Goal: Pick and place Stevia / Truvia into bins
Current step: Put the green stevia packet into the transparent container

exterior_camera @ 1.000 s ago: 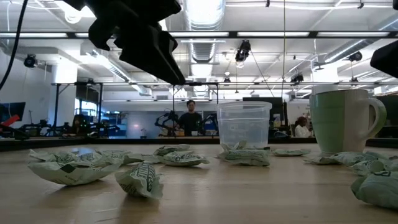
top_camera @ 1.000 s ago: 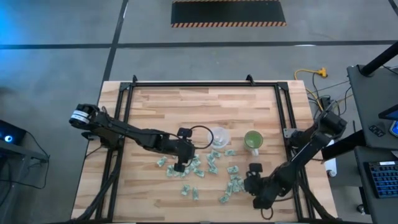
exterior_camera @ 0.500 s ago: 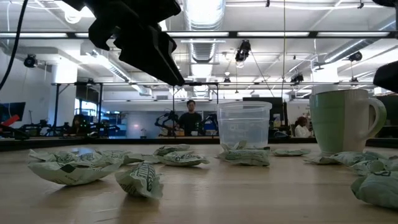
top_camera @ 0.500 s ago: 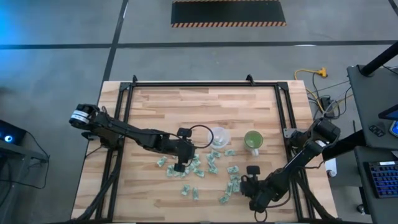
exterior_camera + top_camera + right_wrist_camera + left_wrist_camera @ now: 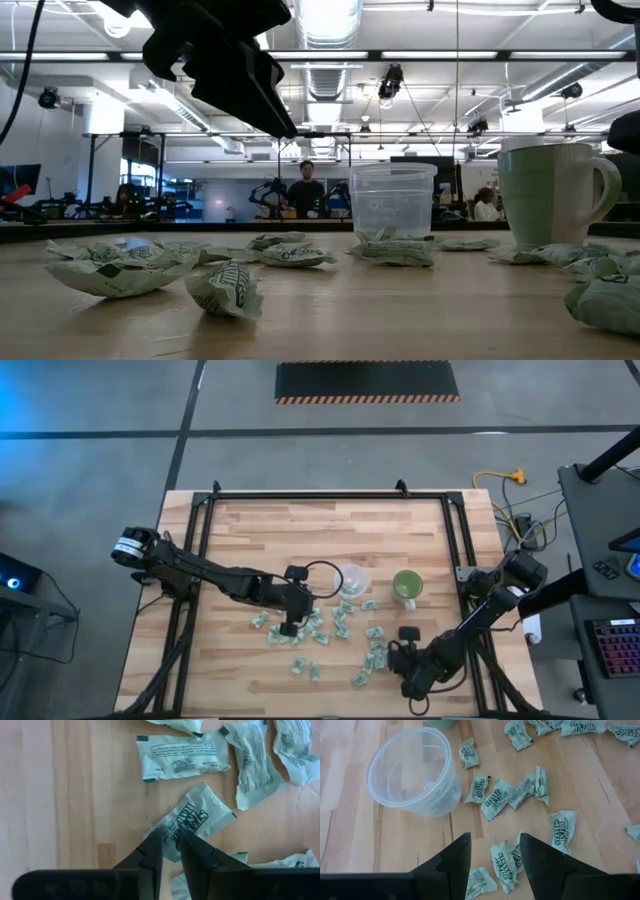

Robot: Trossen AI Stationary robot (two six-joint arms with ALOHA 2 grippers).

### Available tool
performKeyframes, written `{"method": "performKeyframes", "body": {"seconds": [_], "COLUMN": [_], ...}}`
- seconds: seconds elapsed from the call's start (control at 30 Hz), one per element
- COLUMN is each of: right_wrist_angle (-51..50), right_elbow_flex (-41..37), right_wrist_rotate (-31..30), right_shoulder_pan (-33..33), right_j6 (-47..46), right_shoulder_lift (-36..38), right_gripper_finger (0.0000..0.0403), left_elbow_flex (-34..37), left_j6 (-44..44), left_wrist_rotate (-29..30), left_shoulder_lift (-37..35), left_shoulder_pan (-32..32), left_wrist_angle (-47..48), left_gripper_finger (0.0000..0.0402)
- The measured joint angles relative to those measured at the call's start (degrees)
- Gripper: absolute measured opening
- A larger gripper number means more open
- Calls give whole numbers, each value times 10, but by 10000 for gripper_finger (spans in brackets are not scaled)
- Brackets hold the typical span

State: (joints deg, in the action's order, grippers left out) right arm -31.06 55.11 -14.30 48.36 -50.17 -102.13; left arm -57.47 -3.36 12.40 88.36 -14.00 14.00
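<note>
Pale green and white Stevia sachets (image 5: 330,632) lie flat and scattered on the wooden table, near a clear plastic cup (image 5: 352,578) and a green cup (image 5: 406,586), both upright. My left gripper (image 5: 492,845) hangs open above the left part of the scatter (image 5: 290,627), high over the table in the low view (image 5: 230,70), with a sachet (image 5: 503,865) lying below its gap. My right gripper (image 5: 170,837) is down at the right near part of the scatter (image 5: 388,655), its fingers closing on one sachet (image 5: 197,820). My right gripper has its two fingertips over the sachet, a narrow gap still between them, coming from above and pointing down. That sachet lies on the table under the fingers.
More sachets (image 5: 182,756) lie close around the one under my right gripper, and others (image 5: 115,268) sit near the table's front. The clear cup (image 5: 412,770) holds a few sachets. A black frame (image 5: 200,540) edges the table, and a person (image 5: 306,188) stands far behind.
My right gripper has moved a little toward the table's left and near edge and gone lower over the sachets, mostly in the first half second. The left arm and the cups have kept still.
</note>
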Motion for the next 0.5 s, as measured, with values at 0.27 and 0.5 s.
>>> {"method": "performKeyframes", "body": {"seconds": [0.27,0.5], "right_wrist_angle": [-2,-32], "right_elbow_flex": [16,44], "right_wrist_rotate": [-15,-79], "right_shoulder_pan": [0,-2], "right_j6": [50,95], "right_shoulder_lift": [0,16], "right_gripper_finger": [9,9], "left_elbow_flex": [0,0], "left_j6": [0,0], "left_wrist_rotate": [0,0], "left_shoulder_lift": [0,0], "left_shoulder_pan": [0,0], "left_wrist_angle": [0,0], "left_gripper_finger": [154,154]}}
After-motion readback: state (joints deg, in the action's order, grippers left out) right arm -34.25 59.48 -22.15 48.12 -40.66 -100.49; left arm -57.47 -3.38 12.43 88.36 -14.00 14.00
